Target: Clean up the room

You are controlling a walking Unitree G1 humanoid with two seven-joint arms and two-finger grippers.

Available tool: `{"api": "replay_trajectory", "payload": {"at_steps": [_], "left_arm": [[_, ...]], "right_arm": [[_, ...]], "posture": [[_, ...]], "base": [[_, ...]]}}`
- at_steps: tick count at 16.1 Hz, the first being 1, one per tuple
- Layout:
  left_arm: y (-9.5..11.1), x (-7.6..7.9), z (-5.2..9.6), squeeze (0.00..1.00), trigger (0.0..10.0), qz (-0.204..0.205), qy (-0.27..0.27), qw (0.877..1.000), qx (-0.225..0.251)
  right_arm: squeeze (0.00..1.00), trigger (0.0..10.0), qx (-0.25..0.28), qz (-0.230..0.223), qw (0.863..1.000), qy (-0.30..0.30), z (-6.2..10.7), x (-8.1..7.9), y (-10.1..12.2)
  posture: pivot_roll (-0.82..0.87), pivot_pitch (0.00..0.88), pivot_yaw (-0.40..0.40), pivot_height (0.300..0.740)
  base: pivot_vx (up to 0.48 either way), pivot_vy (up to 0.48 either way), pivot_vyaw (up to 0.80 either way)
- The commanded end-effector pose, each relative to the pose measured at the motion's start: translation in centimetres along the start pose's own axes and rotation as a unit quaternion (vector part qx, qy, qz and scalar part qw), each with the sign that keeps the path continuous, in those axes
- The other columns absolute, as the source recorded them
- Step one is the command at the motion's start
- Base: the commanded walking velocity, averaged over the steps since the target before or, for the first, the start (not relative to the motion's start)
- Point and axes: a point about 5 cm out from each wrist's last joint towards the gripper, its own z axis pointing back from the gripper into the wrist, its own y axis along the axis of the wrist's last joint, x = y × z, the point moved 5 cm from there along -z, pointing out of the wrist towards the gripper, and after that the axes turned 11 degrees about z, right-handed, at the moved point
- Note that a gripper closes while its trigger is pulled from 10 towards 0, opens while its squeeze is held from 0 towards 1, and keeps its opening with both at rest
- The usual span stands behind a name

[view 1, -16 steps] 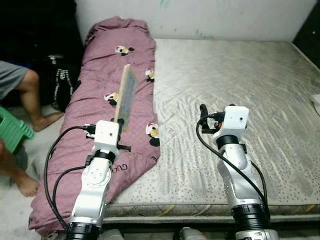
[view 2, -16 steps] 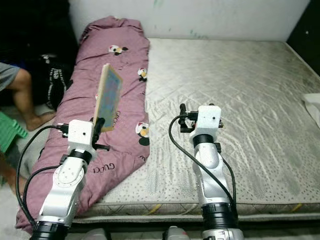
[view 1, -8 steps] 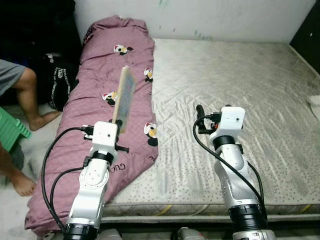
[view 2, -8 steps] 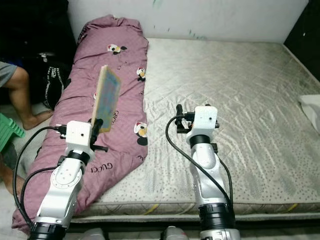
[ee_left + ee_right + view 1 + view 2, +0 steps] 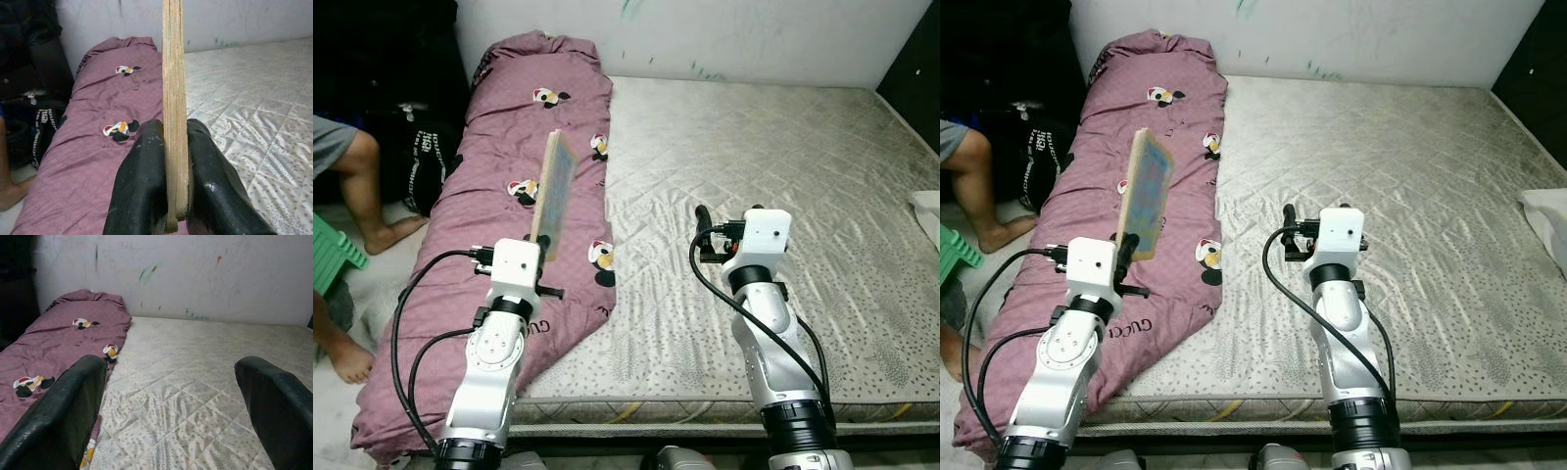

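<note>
Left tool [image 5: 171, 196]: clamping two thin wooden boards [image 5: 553, 191] on edge, standing upright above the fingers.
Right tool [image 5: 171, 406]: hovering with fingers wide apart, gripping nothing.
Quilt: one purple quilt [image 5: 524, 147] with cartoon prints, lying under and beyond the left tool.
Mattress: one bare grey mattress [image 5: 783, 166], stretching beneath and ahead of the right tool.
Person: two bare legs [image 5: 372, 196], well off the left tool's outer side.
</note>
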Motion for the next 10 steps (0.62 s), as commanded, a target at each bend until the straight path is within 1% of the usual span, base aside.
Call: {"api": "replay_trajectory", "payload": {"at_steps": [1, 10], "left_arm": [[1.2, 0.34, -0.22, 0.0, 10.0, -0.003, -0.005, 1.0, 0.023], [1.06, 0.32, -0.14, 0.0, 10.0, 0.002, -0.002, 1.0, 0.023]], "right_arm": [[0.0, 10.0, -0.003, -0.002, 1.0, -0.002, -0.06, 0.29, -0.11], [0.0, 10.0, -0.004, -0.003, 1.0, 0.004, -0.02, 0.16, -0.18]], "posture": [[-0.01, 0.0, -0.023, 0.74], [-0.02, 0.0, -0.024, 0.74]], "base": [[0.0, -0.259, 0.0], [0.0, -0.32, 0.0]]}}
